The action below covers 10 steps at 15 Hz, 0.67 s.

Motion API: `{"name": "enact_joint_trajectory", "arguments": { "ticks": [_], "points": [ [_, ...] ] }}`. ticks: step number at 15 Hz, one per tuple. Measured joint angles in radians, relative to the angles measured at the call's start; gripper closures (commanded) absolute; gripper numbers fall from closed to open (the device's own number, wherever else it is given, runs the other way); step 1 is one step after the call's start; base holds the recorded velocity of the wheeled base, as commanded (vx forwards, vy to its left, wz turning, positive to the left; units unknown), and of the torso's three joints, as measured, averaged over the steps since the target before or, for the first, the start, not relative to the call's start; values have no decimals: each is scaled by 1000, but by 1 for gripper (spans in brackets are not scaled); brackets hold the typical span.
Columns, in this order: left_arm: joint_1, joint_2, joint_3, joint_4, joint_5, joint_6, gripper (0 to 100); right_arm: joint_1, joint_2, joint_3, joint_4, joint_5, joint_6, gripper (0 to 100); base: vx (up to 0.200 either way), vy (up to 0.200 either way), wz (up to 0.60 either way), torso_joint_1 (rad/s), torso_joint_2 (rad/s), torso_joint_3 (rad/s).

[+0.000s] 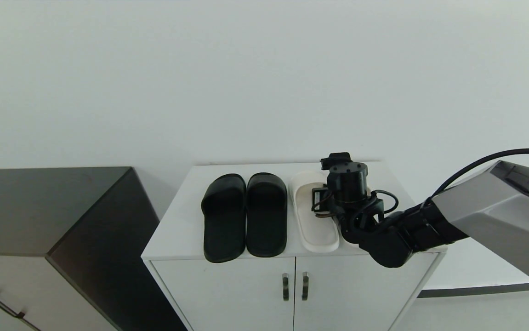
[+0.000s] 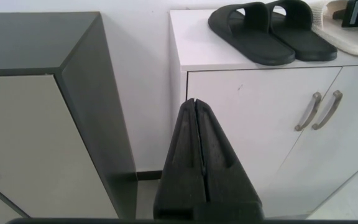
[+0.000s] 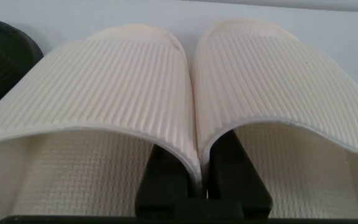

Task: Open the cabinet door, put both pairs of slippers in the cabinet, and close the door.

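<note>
On the cabinet top [image 1: 177, 230], the right gripper [image 3: 201, 186] pinches both white slippers [image 3: 117, 87] by their touching straps; this thin hold may drop one.

My head looks down on the cabinet [image 1: 177, 230] top; my left wrist, low, faces its doors; my right wrist sits close against the white slippers [image 3: 129, 87].
</note>
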Motion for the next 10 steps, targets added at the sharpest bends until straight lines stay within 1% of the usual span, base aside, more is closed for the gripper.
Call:
{"name": "enact_joint_trajectory", "arguments": {
  "ticks": [3, 7, 8, 10],
  "points": [
    [0, 0, 0, 0, 0, 1, 100, 19, -67, 70, 4, 0, -23, 100, 0, 0, 0, 0, 0, 0],
    [0, 0, 0, 0, 0, 0, 100, 105, -266, 281, 4, 11, -68, 100, 0, 0, 0, 0, 0, 0],
    [0, 0, 0, 0, 0, -1, 100, 133, -322, 336, 4, 22, -71, 100, 0, 0, 0, 0, 0, 0],
    [0, 0, 0, 0, 0, -1, 100, 184, -429, 443, 5, 102, -70, 100, 0, 0, 0, 0, 0, 0]
  ]
}}
